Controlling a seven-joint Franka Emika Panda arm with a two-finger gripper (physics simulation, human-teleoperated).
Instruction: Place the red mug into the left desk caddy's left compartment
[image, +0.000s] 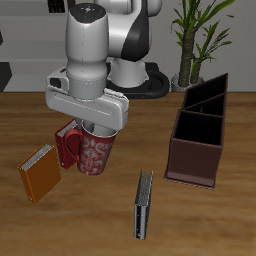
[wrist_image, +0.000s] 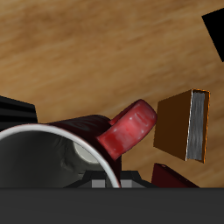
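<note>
Directly over the red mug (image: 96, 153) sits the hand (image: 92, 122), its body so low on the rim that the fingers are hidden in the exterior view; the wrist view shows the mug's dark interior and rim pressed close beneath the camera, so whether the hand has closed on the wall I cannot tell. The mug appears to stand upright on the worktop (image: 70, 225), though contact at its base is hard to confirm, and its red loop handle (wrist_image: 128, 129) points toward a red book (image: 40, 172) just beside it.

As glazed ceramic, the mug should be stiff, moderately heavy and slick, and liable to chip if knocked. A pinch across the rim wall, one finger inside and one outside, away from the handle, looks the soundest hold; it may swing if gripped off centre.

Around it, the red book leaves little room on the handle side, so a straight lift seems safest. A dark book (image: 143, 203) lies nearer the worktop's front edge, between mug and the left desk caddy (image: 197, 135). The caddy stands well apart, with sloping walls and black dividers; the mug must clear its rim before descending. A potted plant (image: 198, 35) stands behind it.
</note>
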